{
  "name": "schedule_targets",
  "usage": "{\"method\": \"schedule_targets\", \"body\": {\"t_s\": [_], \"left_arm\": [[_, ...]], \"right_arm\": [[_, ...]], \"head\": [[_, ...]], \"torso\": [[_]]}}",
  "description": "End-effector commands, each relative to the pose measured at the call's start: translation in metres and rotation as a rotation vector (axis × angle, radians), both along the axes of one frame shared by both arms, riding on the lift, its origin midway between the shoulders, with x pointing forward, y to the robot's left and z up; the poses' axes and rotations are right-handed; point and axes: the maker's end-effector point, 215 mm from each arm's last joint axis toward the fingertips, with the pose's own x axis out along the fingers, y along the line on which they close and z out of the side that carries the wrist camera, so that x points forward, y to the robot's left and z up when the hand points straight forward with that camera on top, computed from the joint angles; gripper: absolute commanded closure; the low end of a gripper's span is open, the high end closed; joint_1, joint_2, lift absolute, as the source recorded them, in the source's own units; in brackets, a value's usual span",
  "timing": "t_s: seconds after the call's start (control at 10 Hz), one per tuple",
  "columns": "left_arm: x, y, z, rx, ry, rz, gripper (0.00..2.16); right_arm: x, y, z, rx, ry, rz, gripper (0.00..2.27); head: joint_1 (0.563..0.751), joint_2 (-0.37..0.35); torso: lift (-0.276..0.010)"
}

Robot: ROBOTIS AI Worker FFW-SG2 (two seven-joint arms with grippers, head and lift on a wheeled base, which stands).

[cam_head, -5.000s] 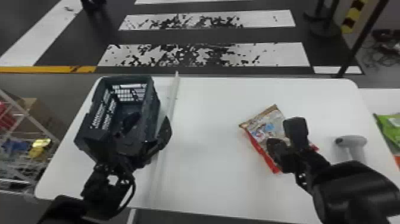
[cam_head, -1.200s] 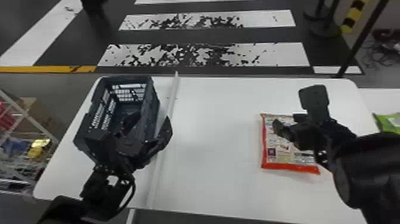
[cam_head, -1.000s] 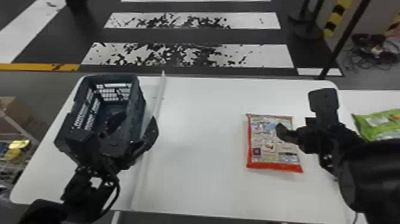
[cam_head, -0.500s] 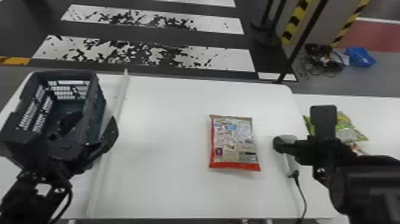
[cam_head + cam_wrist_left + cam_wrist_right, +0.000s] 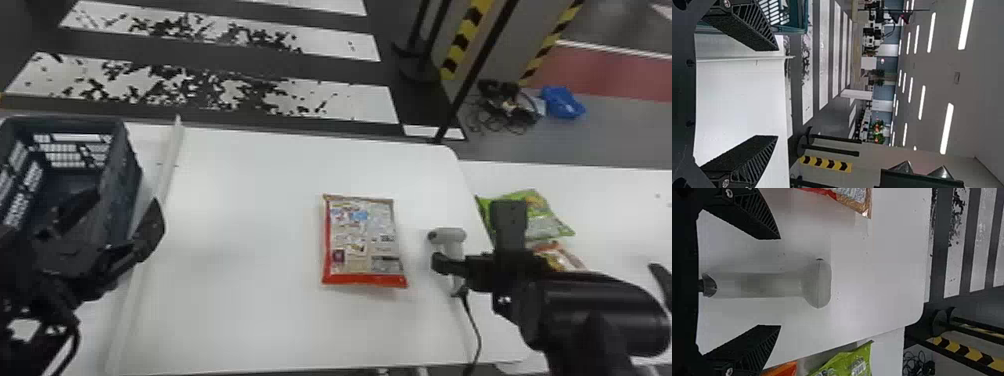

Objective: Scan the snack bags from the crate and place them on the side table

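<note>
Head view: The bag [image 5: 362, 242] lies flat on the desk [image 5: 250, 200], printed face up, with its red end toward the robot. The scanner [image 5: 450, 242] is just beside it, at the right arm [image 5: 590, 310]. The cord [image 5: 475, 325] runs from the handle toward the desk's near edge. A green bag [image 5: 545, 220] and an orange bag [image 5: 560, 255] lie on the side desk. The crate [image 5: 122, 185] is at the left, with a white bar [image 5: 172, 150] on the desk beside it.

Left wrist view: The left gripper [image 5: 777, 93] is parked near the crate, fingers apart, with nothing between them.

Right wrist view: The right gripper [image 5: 780, 282] has its fingers apart, on either side of the scanner's handle. The step in hand is probably taking the scanner. Centre the handle, lower as needed, then close evenly. Caution: closing off-centre may twist the handle; lifting abruptly may drag the cord. Keep the nearer finger clear of the bag. Confirm the code's position before scanning; it cannot be made out.
</note>
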Motion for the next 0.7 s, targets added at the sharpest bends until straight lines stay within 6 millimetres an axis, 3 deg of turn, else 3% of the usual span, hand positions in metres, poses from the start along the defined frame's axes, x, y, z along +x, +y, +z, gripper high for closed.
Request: {"method": "schedule_targets", "body": {"t_s": [0.0,0.2,0.3,0.4,0.5,0.6], "left_arm": [[0.0,0.0,0.0,0.001,0.0,-0.002,0.08],[-0.001,0.0,-0.002,0.0,0.002,0.0,0.08],[-0.001,0.001,-0.002,0.0,0.003,0.0,0.08],[0.0,0.002,-0.001,0.001,0.001,0.003,0.08],[0.0,0.001,-0.001,-0.001,0.001,0.002,0.08],[0.0,0.001,-0.001,0.0,0.001,0.004,0.08]], "right_arm": [[0.009,-0.001,-0.011,0.013,0.008,-0.006,0.08],[0.016,-0.01,-0.024,0.012,0.044,-0.013,0.2],[0.014,-0.013,-0.032,0.012,0.071,-0.01,0.59],[0.013,-0.013,-0.036,0.02,0.083,-0.005,1.49],[0.012,-0.014,-0.036,0.018,0.087,-0.008,2.13],[0.012,-0.015,-0.036,0.017,0.087,-0.008,2.21]], "head": [[0.695,-0.195],[0.695,-0.194],[0.695,-0.197],[0.695,-0.202],[0.695,-0.203],[0.695,-0.205]], "torso": [[-0.05],[-0.05],[-0.05],[-0.05],[-0.05],[-0.05]]}}
